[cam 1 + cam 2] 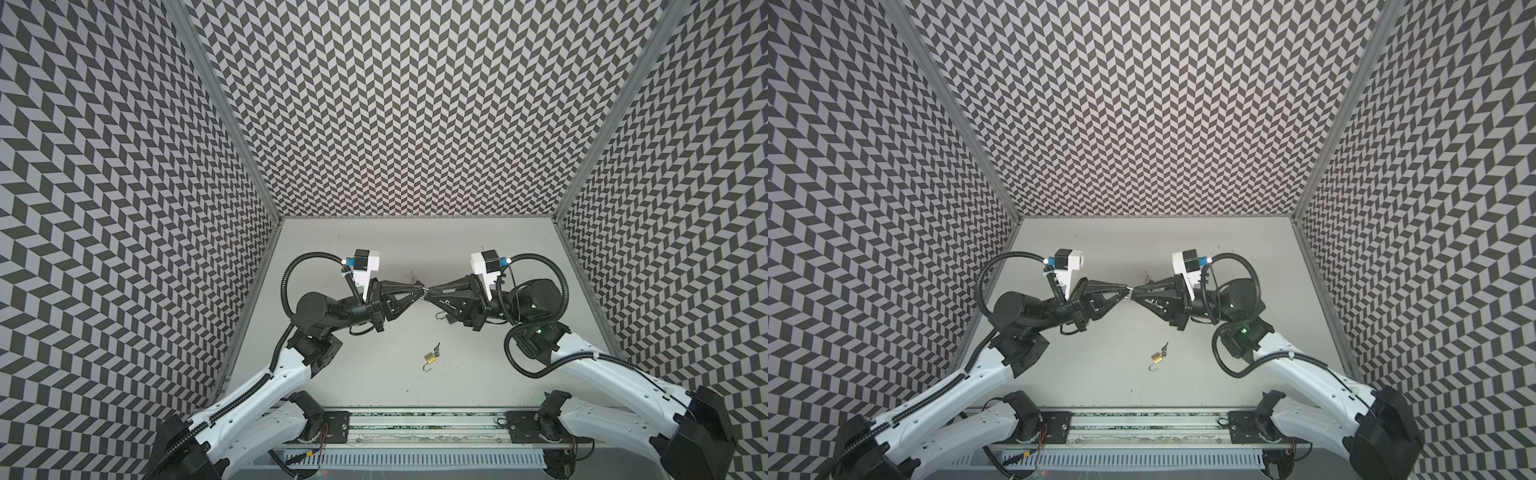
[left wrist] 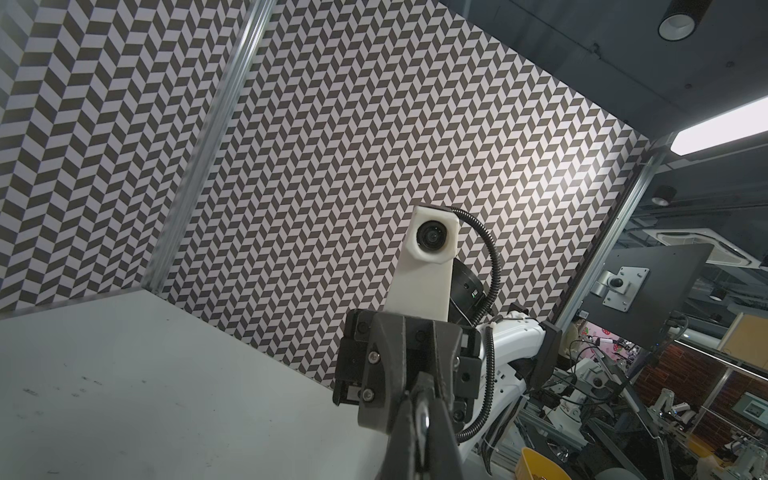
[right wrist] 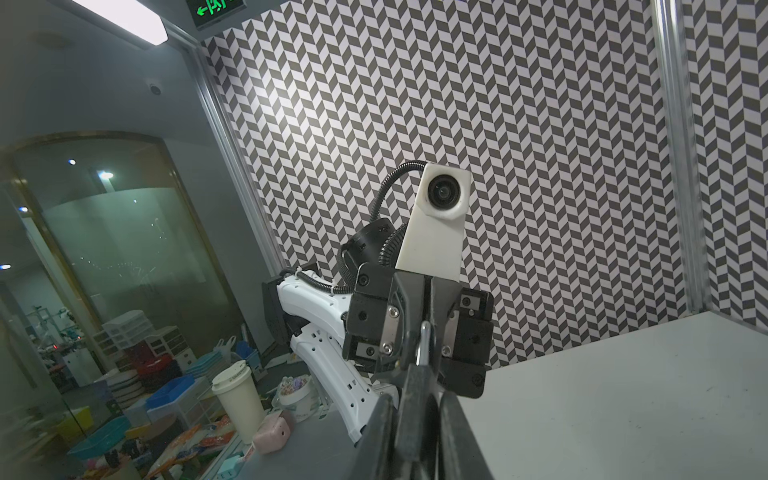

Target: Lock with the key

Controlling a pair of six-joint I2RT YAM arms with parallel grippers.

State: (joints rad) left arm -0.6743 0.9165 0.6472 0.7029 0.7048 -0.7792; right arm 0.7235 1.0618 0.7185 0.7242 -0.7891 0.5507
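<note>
- Left end effector [image 1: 422, 291] pinches a small metal piece [image 2: 422, 419] at mid-frame; right end effector [image 1: 429, 290] meets it, grip unclear.
- Padlock [image 1: 430, 357] lies lower centre on the surface [image 1: 374, 249], hoop open, key [image 1: 436, 347] touching it: locking remains.

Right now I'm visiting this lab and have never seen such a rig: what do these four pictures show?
A left arm and a right arm, both robots, work over a grey table. Two pictures look down from overhead; two come from cameras on the wrists, each facing the opposite arm. On the table lies a brass padlock, shackle open, a key at its base. The left gripper and right gripper meet tip to tip; the left's fingers pinch a silvery piece, unidentifiable.
</note>
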